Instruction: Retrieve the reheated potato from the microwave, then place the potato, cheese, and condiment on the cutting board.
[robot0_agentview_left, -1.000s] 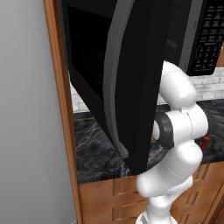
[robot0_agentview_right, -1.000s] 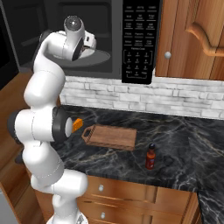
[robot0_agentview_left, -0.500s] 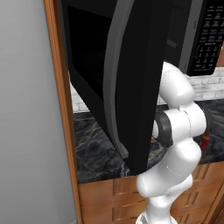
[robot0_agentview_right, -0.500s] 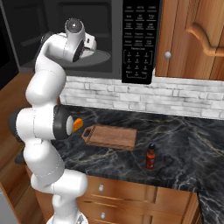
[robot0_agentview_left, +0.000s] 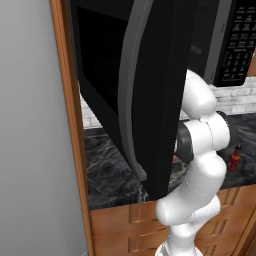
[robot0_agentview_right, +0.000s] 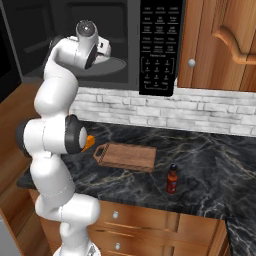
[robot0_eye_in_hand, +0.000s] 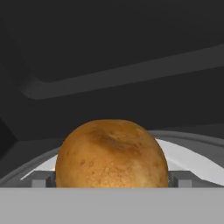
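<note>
Inside the dark microwave (robot0_agentview_right: 100, 30), the gripper (robot0_eye_in_hand: 112, 181) stands wide open with the potato (robot0_eye_in_hand: 112, 153) dead ahead between its fingertips on the turntable plate (robot0_eye_in_hand: 192, 159) — closing off-centre could likely roll the round potato away.

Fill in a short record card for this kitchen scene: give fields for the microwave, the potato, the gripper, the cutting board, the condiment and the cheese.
microwave: door swung open, arm reaching inside
potato: on the pale turntable plate inside, between the fingertips
gripper: open, one fingertip either side of the potato, not yet closed
cutting board: flat on the dark counter, bare
condiment: upright on the counter, beside the board, apart from it
cheese: orange, partly hidden behind the arm, off the board
</note>
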